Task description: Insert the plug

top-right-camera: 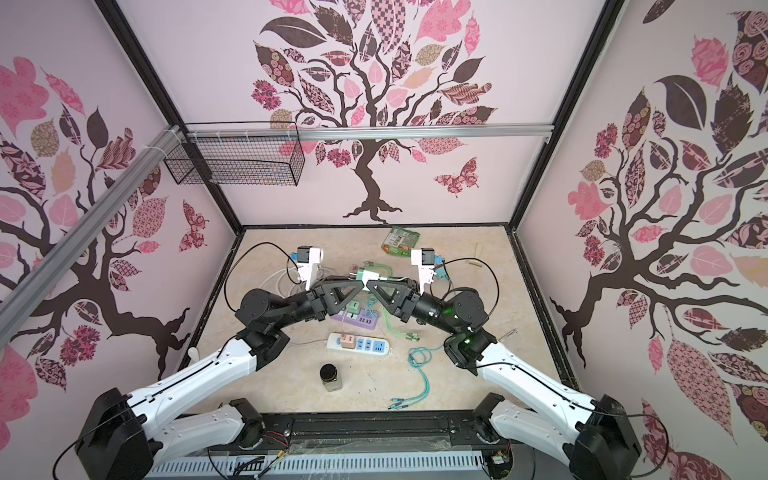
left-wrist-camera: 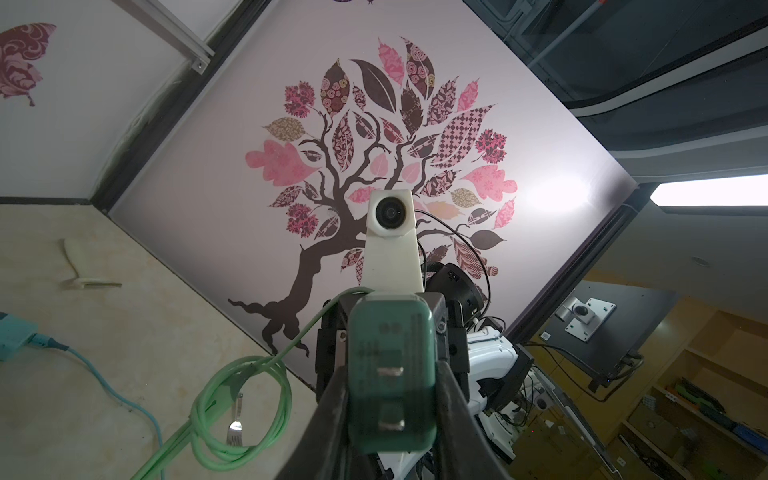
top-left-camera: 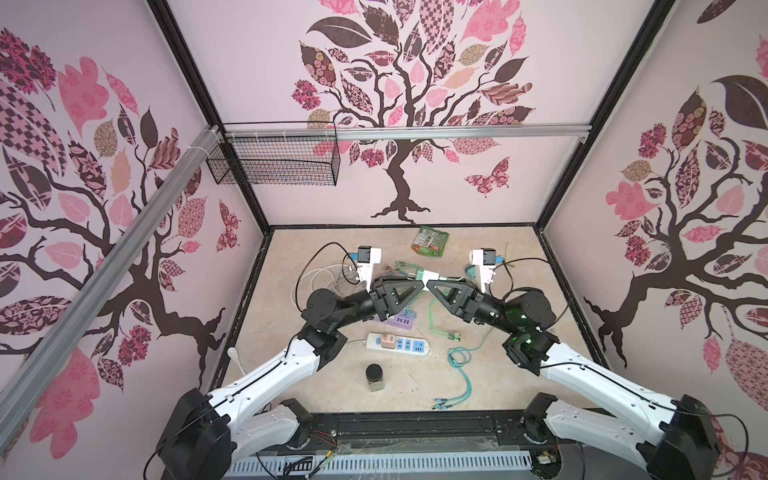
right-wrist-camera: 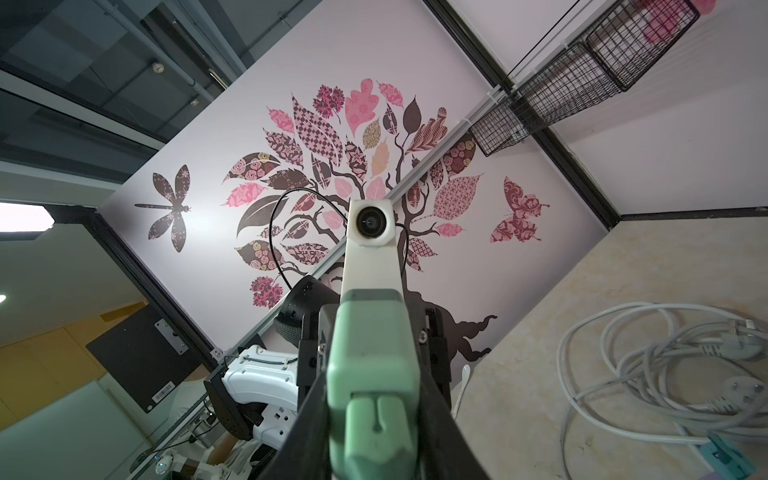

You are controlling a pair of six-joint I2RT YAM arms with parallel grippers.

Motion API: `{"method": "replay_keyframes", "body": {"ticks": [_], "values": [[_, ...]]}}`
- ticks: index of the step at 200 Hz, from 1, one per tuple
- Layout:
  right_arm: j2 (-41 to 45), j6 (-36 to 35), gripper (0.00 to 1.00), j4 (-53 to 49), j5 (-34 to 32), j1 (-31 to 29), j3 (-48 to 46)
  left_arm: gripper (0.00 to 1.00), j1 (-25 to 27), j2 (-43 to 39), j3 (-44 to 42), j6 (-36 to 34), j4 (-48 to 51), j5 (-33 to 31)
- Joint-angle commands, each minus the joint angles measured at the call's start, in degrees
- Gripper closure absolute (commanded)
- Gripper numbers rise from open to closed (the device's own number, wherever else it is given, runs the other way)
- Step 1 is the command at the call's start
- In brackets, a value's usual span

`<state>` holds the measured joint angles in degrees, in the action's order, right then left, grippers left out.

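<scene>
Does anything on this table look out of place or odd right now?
Yes: a fork lies on the table at the right side. Cutlery seems out of place for plugging work.

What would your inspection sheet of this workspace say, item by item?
Surface: beige tabletop, crowded.
Job's things: green charger raised above the table; white power strip below, with a pink adapter plugged in; purple power strip next to it.
Clutter: jar, green packet, spoon.
Hands: left hand and right hand face each other, both closed on the charger.
Cables: green cable trails from the charger; teal cable and white cable lie loose.
Surroundings: wire basket on the rail; tree-patterned walls.
</scene>
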<state>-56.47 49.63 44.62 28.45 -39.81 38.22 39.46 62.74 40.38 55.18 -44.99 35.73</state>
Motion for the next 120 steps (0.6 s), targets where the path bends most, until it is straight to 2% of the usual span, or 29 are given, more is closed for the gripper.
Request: {"method": "replay_keyframes", "body": {"ticks": [1,26,56,90,120], "values": [[2.3,-3.9,0.87,-9.1,-3.1,0.3,3.8,0.59,0.4,-3.4,-0.5,-6.0,10.0,-0.3],[3.9,-7.5,0.87,-20.0,-4.9,0.3,6.3,0.50,0.4,-7.4,-0.2,-11.1,19.6,-1.8],[4.1,-10.9,0.88,-30.3,-7.0,0.4,9.7,0.48,0.3,-12.2,-0.3,-15.6,30.8,-5.9],[1.2,-15.5,0.86,-43.3,-10.3,0.4,15.7,0.48,0.2,-19.9,-1.3,-18.0,47.5,-19.8],[-3.3,-17.7,0.85,-50.4,-11.8,1.1,19.9,0.47,-0.1,-23.1,-1.5,-19.5,60.5,-27.2]]}}
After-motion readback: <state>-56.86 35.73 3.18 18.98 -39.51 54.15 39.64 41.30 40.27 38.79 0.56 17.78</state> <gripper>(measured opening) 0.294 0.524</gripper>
